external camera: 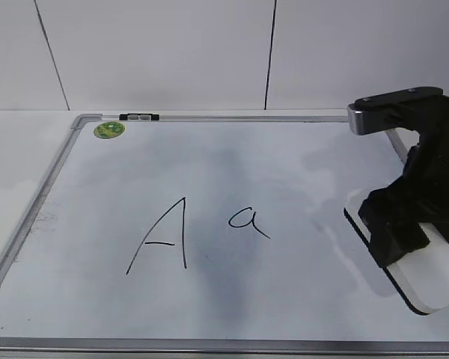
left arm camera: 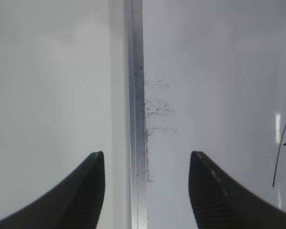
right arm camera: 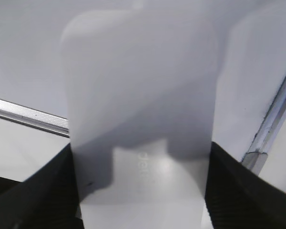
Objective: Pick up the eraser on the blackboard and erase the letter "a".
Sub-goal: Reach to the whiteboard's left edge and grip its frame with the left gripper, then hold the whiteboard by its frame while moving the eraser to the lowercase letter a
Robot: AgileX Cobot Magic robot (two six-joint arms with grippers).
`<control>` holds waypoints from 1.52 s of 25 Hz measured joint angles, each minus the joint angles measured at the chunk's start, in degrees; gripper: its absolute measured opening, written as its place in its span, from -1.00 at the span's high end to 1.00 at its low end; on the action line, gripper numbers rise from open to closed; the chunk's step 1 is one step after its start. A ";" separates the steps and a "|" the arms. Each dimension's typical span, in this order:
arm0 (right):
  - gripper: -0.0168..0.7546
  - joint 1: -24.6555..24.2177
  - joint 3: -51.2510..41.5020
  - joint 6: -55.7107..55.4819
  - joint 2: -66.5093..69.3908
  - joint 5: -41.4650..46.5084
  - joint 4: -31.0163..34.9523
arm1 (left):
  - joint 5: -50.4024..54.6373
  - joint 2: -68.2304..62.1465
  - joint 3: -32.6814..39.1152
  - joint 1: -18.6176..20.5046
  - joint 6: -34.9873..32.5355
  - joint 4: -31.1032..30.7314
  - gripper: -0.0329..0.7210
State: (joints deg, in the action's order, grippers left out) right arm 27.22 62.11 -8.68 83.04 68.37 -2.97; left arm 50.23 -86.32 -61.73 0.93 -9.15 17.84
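White counter (external camera: 15, 149) carries the blackboard (external camera: 299, 161), which despite its name is a pale board in a thin grey metal frame, filling most of the exterior view. Near the board's middle stands a tall capital "A" (external camera: 165, 235), and just to its right the letter "a" (external camera: 248, 221), small, with a trailing tail. The eraser (external camera: 426, 280), a white rounded block with a dark underside, lies at the board's right edge, well apart from the small letter. The right tool (external camera: 404, 224) sits over it; in the right wrist view its dark fingers (right arm camera: 33, 191) press against both long sides of the eraser (right arm camera: 143, 119), so it appears pinched, though whether it is lifted cannot be told. The left tool (left arm camera: 147, 191) hangs spread and empty above the board's left frame rail (left arm camera: 136, 95). Risks, as a judgement: the smooth plastic could slip or twist in a grip this near one end; a tilted eraser would wipe with an edge and leave strokes; a wide sweep could smear the neighbouring capital, which sits close by.
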 joint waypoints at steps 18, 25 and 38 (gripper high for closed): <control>-0.42 0.00 0.00 0.00 0.00 0.54 0.00 | 1.45 -19.88 -9.76 0.00 0.00 1.28 -0.08; -0.42 0.00 0.00 0.02 0.00 0.54 -0.56 | 4.27 -24.75 -13.88 0.00 0.00 1.28 -0.04; -0.42 0.00 0.00 0.12 0.00 1.14 -1.19 | 5.67 -28.32 -15.72 0.00 0.00 -0.37 0.02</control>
State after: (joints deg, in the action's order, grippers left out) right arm 27.22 62.11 -8.56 83.04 69.51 -4.16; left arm 55.91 -114.64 -77.45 0.93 -9.15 17.47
